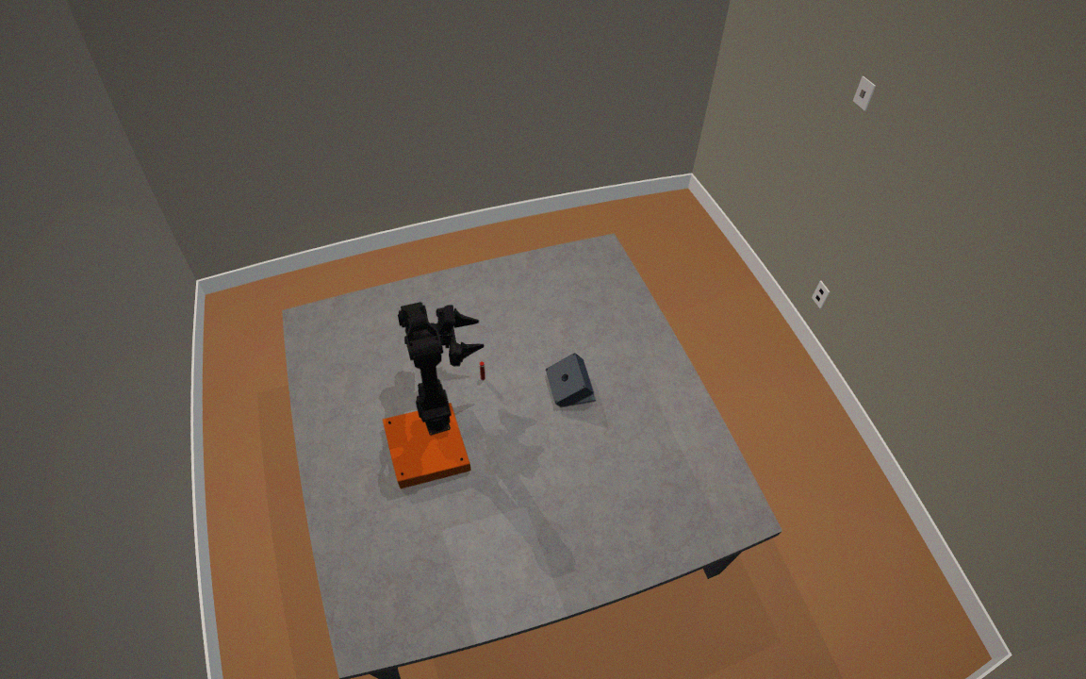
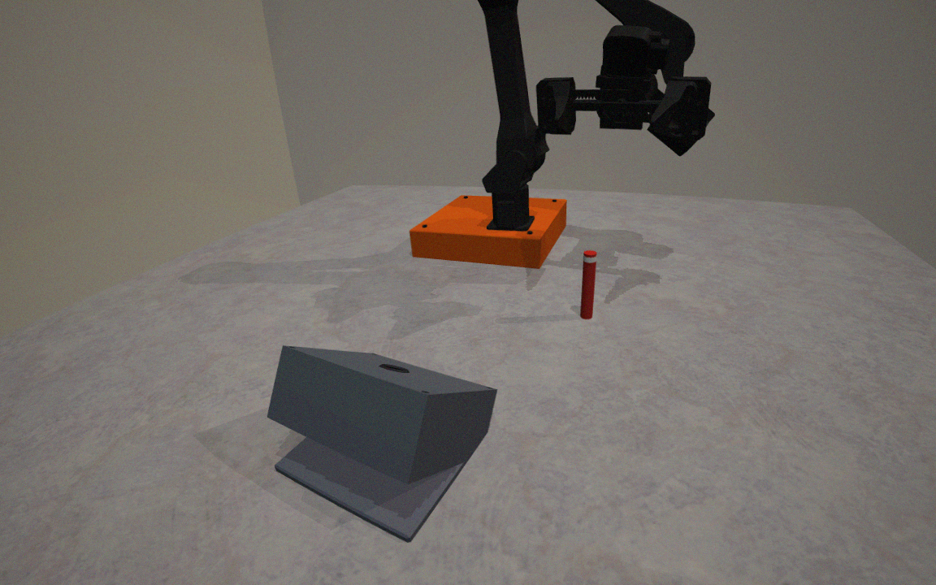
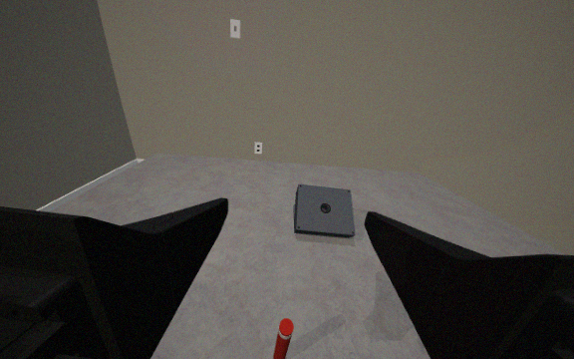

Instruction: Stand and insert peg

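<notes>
The red peg (image 1: 482, 372) (image 2: 587, 289) (image 3: 282, 343) stands upright on the table (image 1: 615, 506) (image 2: 747, 436), its white band near the top end. In the wrist view its lower part is cut off by the frame's bottom edge. My gripper (image 1: 480, 334) (image 3: 298, 211) is wide open and empty. It is raised above and behind the peg, on the robot's side, and touches nothing. In the exterior view the fingers point towards the camera. The grey sloped panel (image 1: 574, 389) (image 2: 355, 418) (image 3: 312, 219) has one dark hole (image 1: 565, 377) (image 2: 393, 368) (image 3: 325, 208) in its face, with nothing in it.
The orange base block (image 1: 420, 455) (image 2: 471, 247) carries the arm. The panel stands farther from the base than the peg, with a gap of table between them. Walls stand beyond the table, and shadows of the arm fall across its top.
</notes>
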You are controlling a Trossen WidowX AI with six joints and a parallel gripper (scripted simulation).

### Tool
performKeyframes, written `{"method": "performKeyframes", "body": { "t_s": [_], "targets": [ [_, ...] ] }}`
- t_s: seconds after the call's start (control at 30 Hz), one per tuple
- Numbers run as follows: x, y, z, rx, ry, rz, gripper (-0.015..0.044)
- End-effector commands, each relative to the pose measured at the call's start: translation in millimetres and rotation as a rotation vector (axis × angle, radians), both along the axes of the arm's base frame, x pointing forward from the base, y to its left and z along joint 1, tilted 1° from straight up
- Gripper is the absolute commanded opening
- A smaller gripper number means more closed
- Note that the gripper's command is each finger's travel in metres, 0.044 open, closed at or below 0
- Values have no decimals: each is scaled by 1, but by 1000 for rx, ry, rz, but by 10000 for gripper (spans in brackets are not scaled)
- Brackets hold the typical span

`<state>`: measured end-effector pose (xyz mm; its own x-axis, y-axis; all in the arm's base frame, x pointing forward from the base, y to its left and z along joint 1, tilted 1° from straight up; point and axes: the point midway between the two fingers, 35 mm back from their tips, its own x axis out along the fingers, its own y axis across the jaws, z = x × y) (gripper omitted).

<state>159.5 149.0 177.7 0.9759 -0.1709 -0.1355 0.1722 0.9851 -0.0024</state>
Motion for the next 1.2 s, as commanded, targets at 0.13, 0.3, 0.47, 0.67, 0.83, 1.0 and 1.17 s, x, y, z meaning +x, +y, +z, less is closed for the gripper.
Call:
{"method": "performKeyframes", "body": {
  "t_s": [0.13,0.3,0.47,0.67,0.83,1.0,1.17],
  "targets": [
    [1,-11,10,-27,41,-34,440],
    [5,-23,-1,-67,152,-135,440],
    [7,-33,-12,-96,275,-221,440],
    [7,-42,-26,-116,435,-300,440],
    [6,-48,-38,-105,588,-359,440],
    [6,-51,-49,-72,745,-394,440],
    [6,-49,-58,-27,891,-398,440]
  ]
}}
